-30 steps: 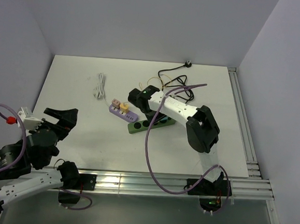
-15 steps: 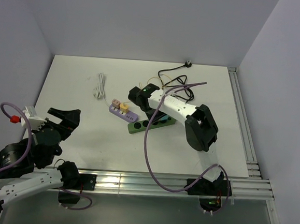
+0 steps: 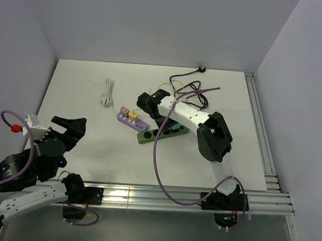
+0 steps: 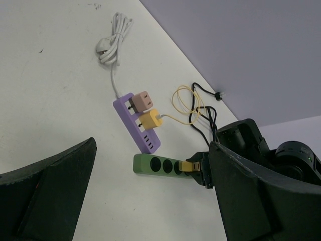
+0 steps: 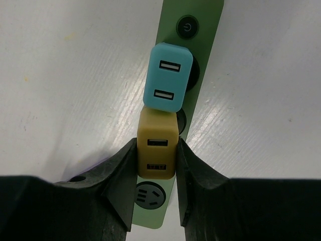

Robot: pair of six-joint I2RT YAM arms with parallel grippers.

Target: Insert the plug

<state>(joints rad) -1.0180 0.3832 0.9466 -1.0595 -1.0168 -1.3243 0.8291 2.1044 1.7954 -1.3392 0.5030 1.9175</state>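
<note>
Over the near left corner of the white counter (image 3: 92, 143), my left hand (image 3: 67, 124) hangs wide open, holding nothing. My right hand (image 5: 155, 165) is above the green power strip (image 4: 143, 164) mid-counter. It is clamped on both sides of the tan plug (image 5: 158, 135), which sits on the strip touching the teal adapter (image 5: 168, 78). I cannot tell how deep the prongs sit.

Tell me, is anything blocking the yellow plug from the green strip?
Nothing visible. The right gripper holds the yellow plug right on the green strip, snug against the blue charger beside it. The socket underneath is hidden.
</note>
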